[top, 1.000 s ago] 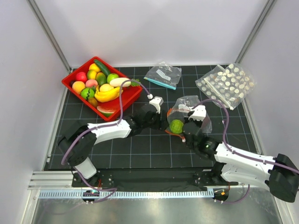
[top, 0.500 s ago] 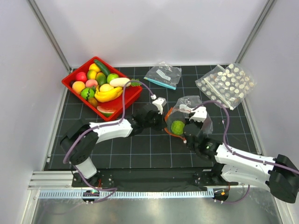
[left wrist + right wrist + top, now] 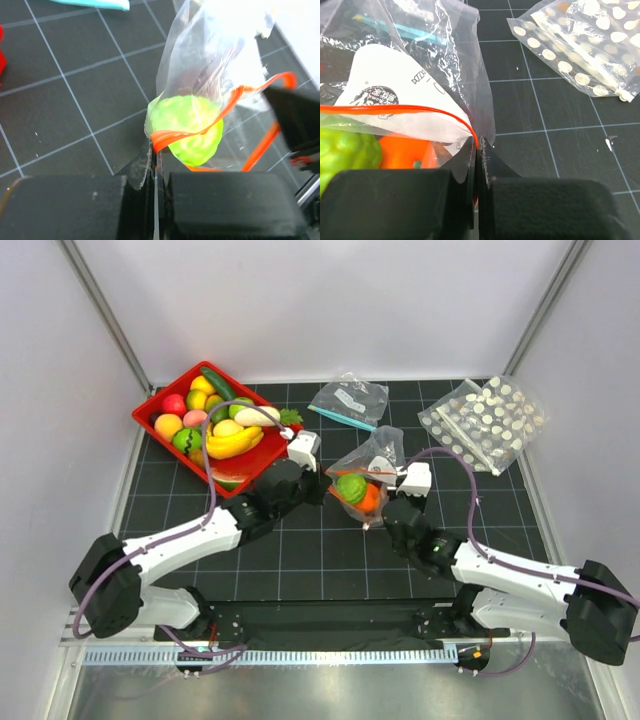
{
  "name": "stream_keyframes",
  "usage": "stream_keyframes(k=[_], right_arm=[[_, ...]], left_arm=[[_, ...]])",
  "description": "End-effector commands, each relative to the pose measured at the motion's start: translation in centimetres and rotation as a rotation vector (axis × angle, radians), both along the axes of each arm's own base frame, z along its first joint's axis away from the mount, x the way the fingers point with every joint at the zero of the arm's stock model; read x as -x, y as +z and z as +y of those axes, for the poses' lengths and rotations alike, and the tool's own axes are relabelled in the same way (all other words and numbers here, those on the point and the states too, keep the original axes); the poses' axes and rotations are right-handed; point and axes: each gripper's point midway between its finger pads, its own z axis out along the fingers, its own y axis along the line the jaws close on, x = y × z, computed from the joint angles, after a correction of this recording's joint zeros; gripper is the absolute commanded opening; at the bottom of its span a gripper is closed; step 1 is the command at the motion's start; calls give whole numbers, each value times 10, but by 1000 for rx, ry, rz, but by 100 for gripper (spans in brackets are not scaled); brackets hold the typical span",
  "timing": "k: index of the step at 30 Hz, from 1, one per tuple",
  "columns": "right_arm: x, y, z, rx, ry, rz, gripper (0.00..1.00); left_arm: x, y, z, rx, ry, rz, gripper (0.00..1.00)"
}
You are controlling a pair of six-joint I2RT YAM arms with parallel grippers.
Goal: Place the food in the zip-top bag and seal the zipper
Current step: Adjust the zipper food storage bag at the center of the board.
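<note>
The crinkly clear plastic zip-top bag point(image 3: 365, 465) hangs stretched between the 2 arms at the middle of the black gridded mat point(image 3: 300, 560), with a glossy green toy lime point(image 3: 187, 127) and a round orange toy fruit point(image 3: 405, 150) already inside. The left gripper point(image 3: 156, 172) is clamped tight on one end of the thin orange-red zipper strip point(image 3: 395, 107), and the right gripper point(image 3: 477, 165) is pinched on the bag's edge at the other end. So the strip's long axis runs straight from one pair of fingers to the other, left to right across the mat.

From the left wrist the strip shows as 2 separate orange lines beyond the lime, so I'd say the mouth is not yet pressed together. Neither arm is nearer: each is already at its own end, and sealing would mean working inward along that line. The other toy foods sit in the red plastic tray point(image 3: 168, 392), well apart to the left.
</note>
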Motion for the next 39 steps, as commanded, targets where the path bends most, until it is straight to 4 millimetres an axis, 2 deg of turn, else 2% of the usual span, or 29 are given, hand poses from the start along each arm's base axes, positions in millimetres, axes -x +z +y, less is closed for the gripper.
stream_keyframes(k=[1,2,3,4,5,6,7,8,9,10,12,15,16,18,19,20,23,25,26,27,30,31,35,39], right_arm=[[-2,43,-4,-63,-41,-69,1],[0,45,-7,-38,-38,-49,1],[-2,69,-3,-75,-35,-72,1],[-1,75,-3,-61,-28,-50,1],[3,73,-6,-3,-26,3,1],[0,102,0,-51,-20,-12,1],[1,109,0,-45,-23,3,1],[2,102,-1,26,-26,62,1],[1,121,-1,11,-39,50,1],[1,123,-3,19,-60,60,1],[0,122,-5,43,-60,95,1],[-2,111,-7,30,-28,152,1],[-6,107,-14,13,-37,175,1],[-6,95,-9,-6,8,241,1],[-6,92,-10,-8,9,255,1],[-3,88,-7,-8,28,278,1],[0,83,-4,0,58,309,1],[3,85,-8,7,54,311,1],[4,91,-9,2,54,301,1],[5,94,-11,3,50,296,1],[9,114,-15,-14,58,277,1],[11,123,-18,-19,60,270,1],[15,137,-22,-22,60,255,1],[11,133,-19,0,65,264,1]], left_arm=[[-7,-7,-7,-17,-13,3,0],[-7,-3,-15,-4,-37,14,0],[-6,-19,-21,-34,-57,55,0],[-1,-19,-30,-22,-106,78,0],[-1,-18,-37,-11,-125,89,0],[0,-24,-41,-16,-140,110,0],[2,-25,-44,-12,-155,122,0],[9,-20,-52,-2,-209,133,0],[11,-14,-54,6,-223,132,0],[14,-12,-51,1,-217,153,0],[20,11,-50,52,-201,196,0],[44,41,-58,157,-273,282,0],[48,62,-58,194,-282,284,0],[60,66,-52,186,-280,357,0],[64,85,-49,219,-278,355,0],[69,89,-46,223,-277,371,0],[76,117,-39,288,-280,357,0],[74,128,-34,286,-271,336,0],[73,120,-32,257,-253,358,0],[70,121,-31,250,-249,355,0],[69,103,-38,238,-280,422,0],[70,102,-41,251,-297,439,0],[68,92,-48,249,-311,465,0],[63,82,-55,244,-324,498,0]])
